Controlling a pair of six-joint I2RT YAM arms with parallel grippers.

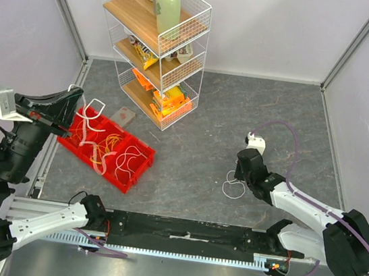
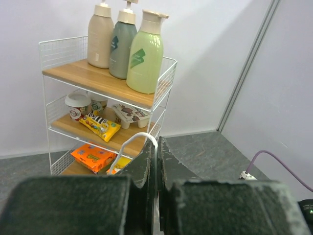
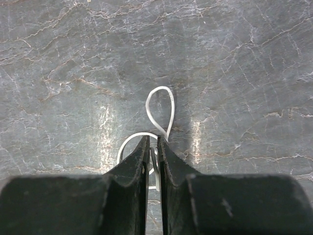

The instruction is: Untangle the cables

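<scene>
red plastic bin (image 1: 142, 168) is sitting on the left part of the grey marbled desk (image 1: 242, 111), and a loose tangle of thin orange, pale yellow and white cables (image 1: 105, 144) is lying inside it, spreading across its compartments. the left gripper (image 1: 76, 98) is hanging over the bin's far left end. in the left wrist view its jaws are standing almost together, pinching a thin white cable strand (image 2: 138, 138) that is arching up out of the narrow slit between them. how far that strand is running down into the tangle i cannot tell.

to the right, well apart from the bin, a separate white cable loop (image 1: 234, 185) is lying flat on the bare desk. the right gripper (image 1: 241, 175) is pressing down at the loop's far edge. in the right wrist view its jaws are nearly closed, clamping the white cable where a small teardrop loop is reaching away from the fingertips and a rounder curl is bending off to one side beneath them.

behind the bin, a white wire rack with wooden shelves (image 1: 130, 10) is standing near the back wall, carrying tall pump bottles (image 1: 166, 6) on top and bright snack packets (image 1: 169, 102) lower down. a thick purple arm cable (image 1: 284, 123) is curving over the desk beside the right arm.
</scene>
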